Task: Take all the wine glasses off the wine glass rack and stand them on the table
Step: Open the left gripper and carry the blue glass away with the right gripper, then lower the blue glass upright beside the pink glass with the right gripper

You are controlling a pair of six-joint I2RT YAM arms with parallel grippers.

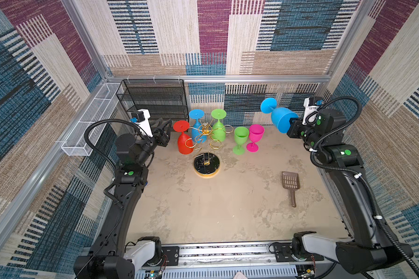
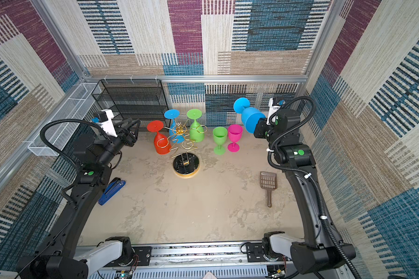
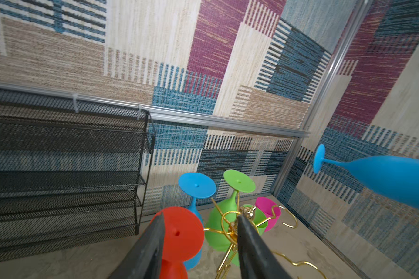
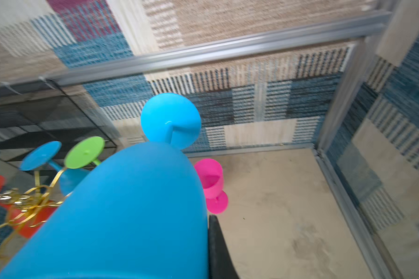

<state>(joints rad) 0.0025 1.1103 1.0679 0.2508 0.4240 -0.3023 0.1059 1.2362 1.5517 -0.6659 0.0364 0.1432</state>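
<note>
High over the worktop's (image 1: pixel 228 205) back right corner, my right fingers (image 4: pixel 217 251) pinch the blue glass (image 1: pixel 279 119), clear of the rack (image 1: pixel 205 131) at back centre. Removal looks done, set-down pending. My left fingers (image 3: pixel 252 253), half open, hold nothing.

The left arm reaches toward the frame's middle left, its pincer (image 1: pixel 166 126) level with jaws apart. The right arm bends at upper right, its pincer (image 1: pixel 289 126) clamped on a blue wine glass (image 1: pixel 279 119).
</note>
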